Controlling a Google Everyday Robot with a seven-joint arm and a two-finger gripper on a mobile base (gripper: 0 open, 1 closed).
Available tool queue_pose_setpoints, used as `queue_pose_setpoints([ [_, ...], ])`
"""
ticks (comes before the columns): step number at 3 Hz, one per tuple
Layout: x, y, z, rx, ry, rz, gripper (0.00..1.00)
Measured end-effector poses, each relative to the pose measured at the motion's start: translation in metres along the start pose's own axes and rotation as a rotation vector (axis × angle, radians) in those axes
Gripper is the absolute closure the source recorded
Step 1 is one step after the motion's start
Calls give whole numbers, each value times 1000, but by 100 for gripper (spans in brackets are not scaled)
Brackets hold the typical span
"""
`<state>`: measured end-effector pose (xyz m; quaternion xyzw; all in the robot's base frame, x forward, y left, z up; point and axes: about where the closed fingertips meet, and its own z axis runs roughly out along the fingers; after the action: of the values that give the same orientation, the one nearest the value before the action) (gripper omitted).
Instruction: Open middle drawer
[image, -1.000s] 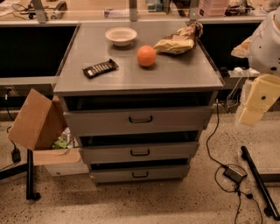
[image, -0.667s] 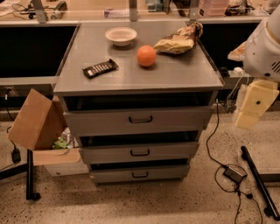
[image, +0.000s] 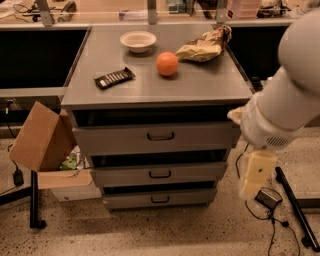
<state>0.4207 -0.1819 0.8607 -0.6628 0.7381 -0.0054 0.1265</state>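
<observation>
Dropping lower and closer since a second ago, the hand (image: 257, 176) now hangs beside the middle drawer (image: 200, 173), about at its height, while this drawer stays shut; the hand is open.

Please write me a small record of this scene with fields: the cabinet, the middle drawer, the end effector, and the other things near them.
cabinet: grey, three drawers stacked
middle drawer: looks shut, dark loop handle at centre, nothing touching it
end effector: hangs right of the cabinet, at about middle drawer height, apart from it
on top: white bowl, orange, crumpled bag, dark snack bar
left of cabinet: open cardboard box, tilted
task state: drawer not yet opened
</observation>
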Motion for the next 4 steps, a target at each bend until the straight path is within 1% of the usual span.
queue_pose_setpoints([
  [1,-1,36,75,-92,-32,-60,0],
  [2,-5,78,169,-253,-92,-104,0],
  [3,-6,99,224,-370,-148,-91,0],
  [4,-5,98,227,-370,-144,-89,0],
])
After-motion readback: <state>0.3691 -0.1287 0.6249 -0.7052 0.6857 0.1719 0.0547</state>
